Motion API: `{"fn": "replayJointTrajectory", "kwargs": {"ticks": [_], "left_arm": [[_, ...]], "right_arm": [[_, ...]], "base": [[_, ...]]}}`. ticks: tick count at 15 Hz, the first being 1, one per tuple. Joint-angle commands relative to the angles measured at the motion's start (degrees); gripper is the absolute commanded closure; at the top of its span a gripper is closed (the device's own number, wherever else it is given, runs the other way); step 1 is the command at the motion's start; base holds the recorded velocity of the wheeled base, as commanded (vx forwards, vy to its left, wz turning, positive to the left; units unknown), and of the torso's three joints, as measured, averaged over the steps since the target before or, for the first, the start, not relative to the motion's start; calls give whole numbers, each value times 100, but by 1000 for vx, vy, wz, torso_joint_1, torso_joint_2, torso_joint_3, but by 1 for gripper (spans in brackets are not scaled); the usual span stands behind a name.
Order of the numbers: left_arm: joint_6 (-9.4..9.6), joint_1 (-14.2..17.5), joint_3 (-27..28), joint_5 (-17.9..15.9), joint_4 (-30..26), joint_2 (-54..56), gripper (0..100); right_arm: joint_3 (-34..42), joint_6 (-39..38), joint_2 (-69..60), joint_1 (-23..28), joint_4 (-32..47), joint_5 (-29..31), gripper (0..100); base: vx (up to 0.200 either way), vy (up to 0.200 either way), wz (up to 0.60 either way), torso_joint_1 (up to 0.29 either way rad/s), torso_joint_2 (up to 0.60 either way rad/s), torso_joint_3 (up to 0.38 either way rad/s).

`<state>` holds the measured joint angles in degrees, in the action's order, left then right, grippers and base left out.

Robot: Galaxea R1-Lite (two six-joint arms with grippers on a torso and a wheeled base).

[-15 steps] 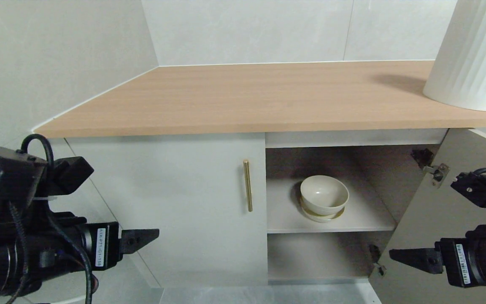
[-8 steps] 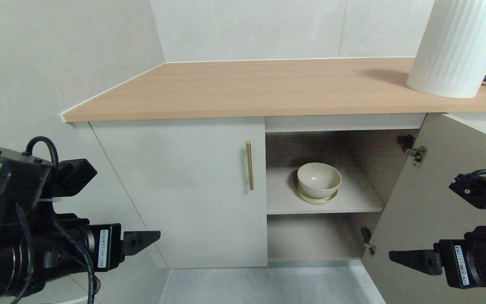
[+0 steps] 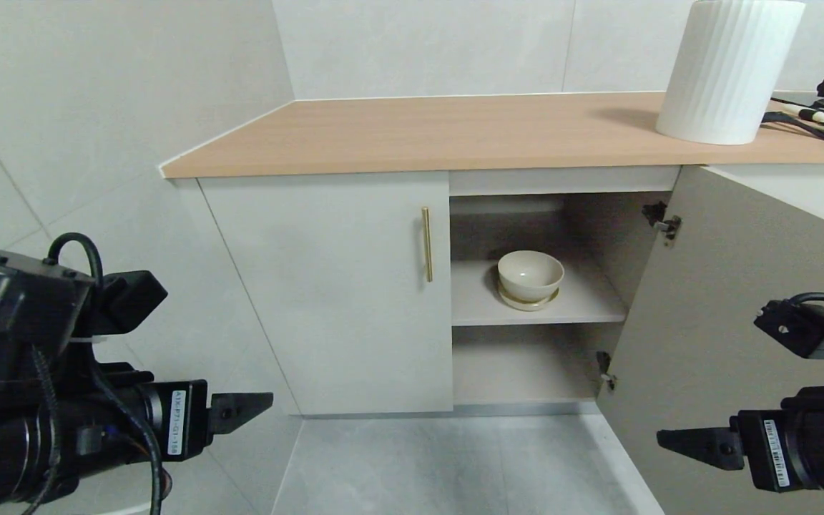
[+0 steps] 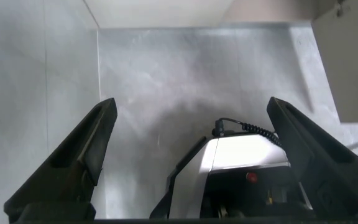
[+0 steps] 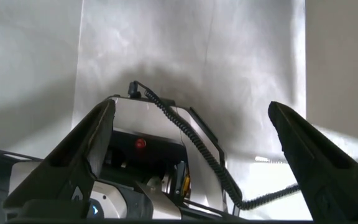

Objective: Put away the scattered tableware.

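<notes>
Gleaming round bowl [image 3: 531,274], perhaps ceramic

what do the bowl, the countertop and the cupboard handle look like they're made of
Bowl: likely glazed ceramic, going by its smooth cream surface with a soft sheen, though plastic is possible. Countertop: wood or wood-look laminate, matte, with fine grain lines. Handle: probably metal, a slim brass-coloured bar with a slight shine.

Pale tiled walls [image 3: 419,43] are met in a corner. A wooden counter [image 3: 455,132] is set over a white cabinet [image 3: 562,180], whose left door [image 3: 340,322] is shut and right door [image 3: 712,307] swung open. A shelf [image 3: 591,306] is seen inside. The floor [image 3: 455,465] is grey-tiled.
</notes>
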<state>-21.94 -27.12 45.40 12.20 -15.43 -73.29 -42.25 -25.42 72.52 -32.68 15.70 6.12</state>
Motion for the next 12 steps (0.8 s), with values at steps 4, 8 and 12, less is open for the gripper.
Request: {"fn": "replayJointTrajectory", "kwargs": {"ticks": [4, 8, 12], "left_arm": [[-3, -12, -13, 10, -4, -19, 0], [-3, -12, -31, 1, -4, -1, 0], [-3, -12, -49, 10, -4, 8, 0]], "right_arm": [[15, 2, 52, -1, 3, -6, 0], [15, 2, 16, -1, 29, 3, 0], [24, 10, -54, -1, 56, 21, 0]], "base": [[-100, 0, 0, 0, 4, 2], [0, 0, 0, 0, 0, 0], [0, 0, 0, 0, 0, 0]]}}
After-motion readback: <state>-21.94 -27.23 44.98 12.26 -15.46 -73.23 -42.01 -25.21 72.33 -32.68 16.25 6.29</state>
